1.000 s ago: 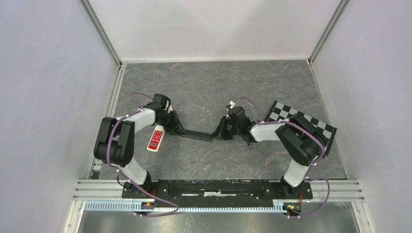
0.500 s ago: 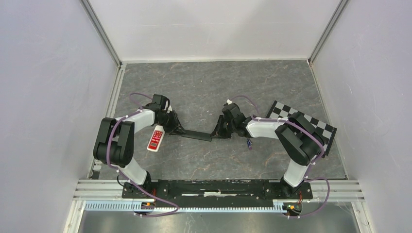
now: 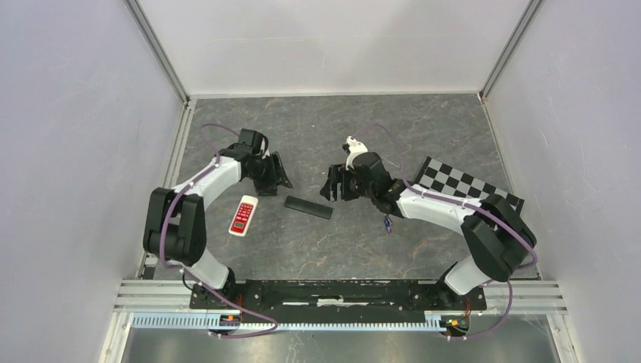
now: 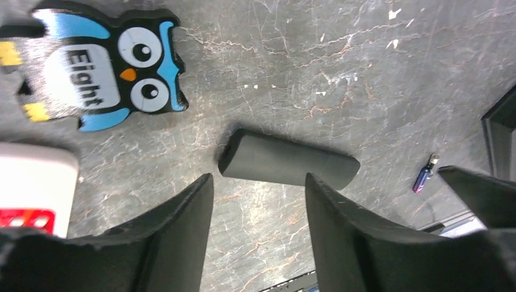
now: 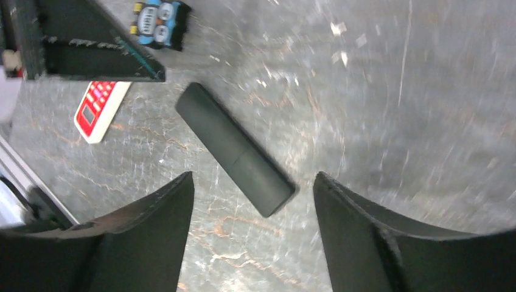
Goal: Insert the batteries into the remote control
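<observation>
One slim dark bluish-purple battery with a silvery end (image 3: 388, 224) lies loose on the grey marbled stone-look tabletop (image 3: 317, 128), just off the right forearm and well apart from everything else. The long matte-black plastic remote control (image 3: 308, 206) lies flat near the middle of the table, smooth side up with a faint seam across it, and the battery is out at about four o'clock from it. Nothing touches the remote. The left gripper (image 3: 278, 174) hangs at about eleven o'clock from it, fingers (image 4: 182, 225) spread apart with only bare table between them. The right gripper (image 3: 332, 184) hangs at about one o'clock, its fingers (image 5: 152, 225) also wide apart and holding nothing. At nine o'clock from the black remote a small white plastic remote with a red button panel (image 3: 243, 215) lies flat beside the left arm. The left wrist camera also shows a flat blue-and-black owl figure marked "Eight" (image 4: 100, 67) just beyond the white remote. A black-and-white checkerboard card (image 3: 461, 185) lies at three o'clock, partly under the right arm.
</observation>
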Controlling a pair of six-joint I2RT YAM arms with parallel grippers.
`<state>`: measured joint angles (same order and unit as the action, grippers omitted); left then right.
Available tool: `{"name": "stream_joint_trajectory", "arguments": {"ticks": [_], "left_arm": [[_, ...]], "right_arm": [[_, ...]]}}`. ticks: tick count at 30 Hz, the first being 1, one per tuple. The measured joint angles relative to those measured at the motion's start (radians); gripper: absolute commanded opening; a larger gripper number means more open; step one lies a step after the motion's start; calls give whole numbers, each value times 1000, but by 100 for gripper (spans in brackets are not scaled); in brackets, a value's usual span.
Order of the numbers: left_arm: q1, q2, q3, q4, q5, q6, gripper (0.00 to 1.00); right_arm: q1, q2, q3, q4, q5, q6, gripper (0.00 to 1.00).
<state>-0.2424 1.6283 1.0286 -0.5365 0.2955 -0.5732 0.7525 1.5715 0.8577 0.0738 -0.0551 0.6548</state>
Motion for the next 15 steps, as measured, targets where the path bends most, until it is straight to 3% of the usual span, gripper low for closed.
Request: {"name": "stream_joint_trajectory", "arguments": {"ticks": [2, 7, 15], "left_arm": [[10, -40, 7, -24, -26, 6, 73], [62, -156, 13, -68, -81, 29, 98], [129, -268, 11, -132, -223, 90, 100]], "right_arm": [[-6, -27, 3, 47, -35, -109, 93], [14, 12, 45, 89, -185, -410, 96], [86, 199, 229, -22, -248, -757, 94]]}}
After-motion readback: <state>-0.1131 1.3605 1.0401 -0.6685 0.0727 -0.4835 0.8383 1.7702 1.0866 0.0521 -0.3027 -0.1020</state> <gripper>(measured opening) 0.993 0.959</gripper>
